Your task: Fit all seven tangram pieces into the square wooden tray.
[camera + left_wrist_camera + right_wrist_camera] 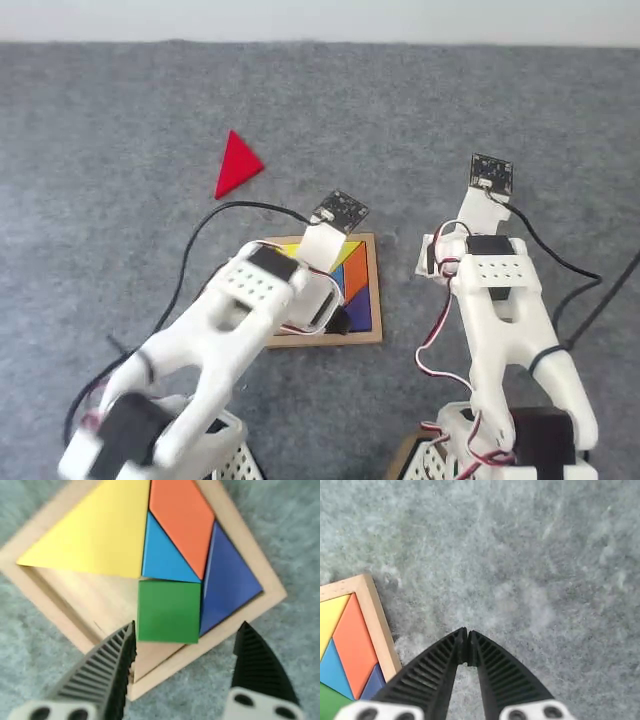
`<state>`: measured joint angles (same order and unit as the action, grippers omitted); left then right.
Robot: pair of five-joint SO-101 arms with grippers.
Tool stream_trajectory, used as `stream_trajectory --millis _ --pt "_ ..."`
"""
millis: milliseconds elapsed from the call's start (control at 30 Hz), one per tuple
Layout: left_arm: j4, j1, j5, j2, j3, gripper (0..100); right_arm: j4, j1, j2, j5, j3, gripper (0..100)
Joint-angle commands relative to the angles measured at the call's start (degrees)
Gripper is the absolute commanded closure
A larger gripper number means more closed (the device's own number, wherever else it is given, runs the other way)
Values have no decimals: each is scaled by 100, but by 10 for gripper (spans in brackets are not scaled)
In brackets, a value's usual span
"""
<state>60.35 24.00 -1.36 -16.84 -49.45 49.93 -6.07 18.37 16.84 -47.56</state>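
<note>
Grey carpet [120, 120]: we see it covering the whole table, under the tray and the loose piece.

Square wooden tray [377, 300]: it lies flat in front of the two arms, mostly under the left one. We count five pieces seated in it. A patch of bare wood floor [85, 600] lies open below the yellow piece and beside the green one.

Left gripper [189, 627]: it hangs over the tray with its fingers spread wide and nothing between them, the green square just below the gap.

Right gripper [467, 632]: its fingers are pressed together on nothing, over carpet just beside the tray's rim [377, 620].

Yellow triangle [95, 535]: the biggest piece, filling one side of the tray.

Dark blue triangle [227, 582]: set against the rim, touching the orange and green pieces.

Red triangle [237, 167]: it lies flat on the carpet, well apart from the tray and beyond its far left corner. From the open fingers it lies ahead and to the left. Its long edge runs roughly near-to-far, with the apex pointing towards the right arm's side. We judge the left arm the nearer one, and a grip across the piece would suit.

Orange parallelogram [182, 520]: it slants between the yellow and dark blue pieces.

Green square [169, 611]: glossy, seated square to its neighbours.

Light blue triangle [162, 555]: the smallest, wedged between the yellow, orange and green pieces.
</note>
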Motion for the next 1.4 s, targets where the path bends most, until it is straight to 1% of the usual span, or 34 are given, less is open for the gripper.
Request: stream_trajectory --millis 0,100,200,300,400,500,600,733,867,967,1100,1233,1367 --pt "-325 -422 -255 -2295 -840 699 -57 40 330 0 26 989" --pt "-378 -1152 -316 -4088 -1508 699 57 -224 347 -9 26 989" --pt "-387 -1881 -334 -5679 -2193 727 312 -840 356 -9 44 990" --pt "-378 -2435 -343 -6892 -2703 821 295 -1578 356 -9 53 991" --pt "-378 -2875 -343 -7552 -2932 927 207 -2457 356 -44 176 991" --pt "-501 -3244 -343 -7596 -3002 985 171 -3284 356 -334 334 991" --pt "-765 -3640 -343 -7314 -2993 987 171 -3846 303 -369 387 991" --pt "-1169 -3798 -563 -6769 -2967 987 154 -4154 295 -378 378 991" --pt "-1398 -3807 -615 -6303 -2862 987 -259 -4418 286 -580 105 991" --pt "-1398 -3807 -615 -6101 -2800 987 -708 -4444 286 -703 -141 991" --pt "-1398 -3807 -615 -6057 -2782 987 -1103 -4163 286 -703 -360 991" --pt "-1398 -3807 -615 -6057 -2791 987 -1218 -3855 268 -703 -448 991" --pt "-1433 -3807 -615 -6057 -2809 987 -1226 -3767 -110 -703 -413 991"
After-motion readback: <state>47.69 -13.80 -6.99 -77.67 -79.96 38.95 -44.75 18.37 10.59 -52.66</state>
